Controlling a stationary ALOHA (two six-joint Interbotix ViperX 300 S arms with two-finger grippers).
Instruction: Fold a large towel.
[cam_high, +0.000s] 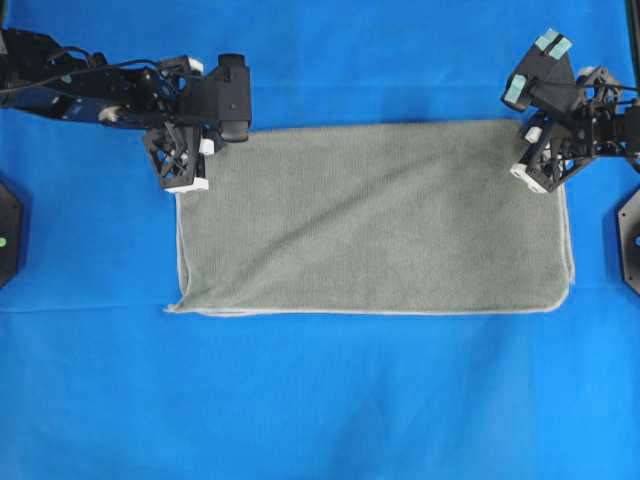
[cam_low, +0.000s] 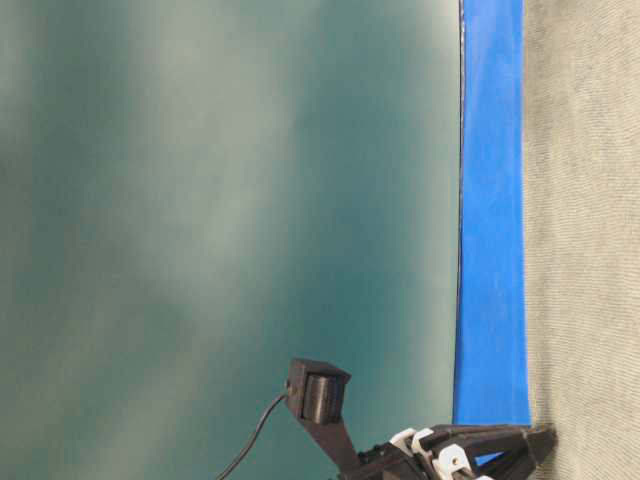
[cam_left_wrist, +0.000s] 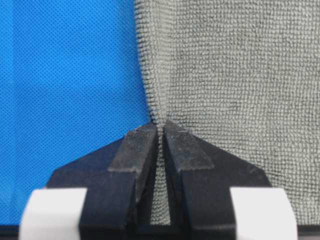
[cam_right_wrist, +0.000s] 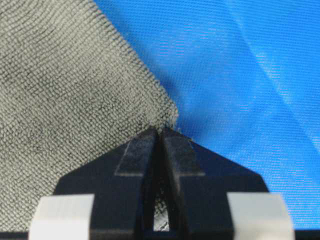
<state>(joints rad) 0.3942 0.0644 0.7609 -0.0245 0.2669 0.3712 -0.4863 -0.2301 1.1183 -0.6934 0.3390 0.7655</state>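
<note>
The grey-green towel lies folded in half on the blue sheet, with its whitish hem along the left, near and right edges. My left gripper is shut on the towel's far left corner; in the left wrist view the cloth is pinched between the black fingers. My right gripper is shut on the towel's right edge near the far right corner; the right wrist view shows the cloth pinched at the fingertips. The table-level view shows the towel on its right side.
The blue sheet covers the whole table around the towel. Both black arms reach in from the far left and far right. Black mounts sit at the left edge and right edge.
</note>
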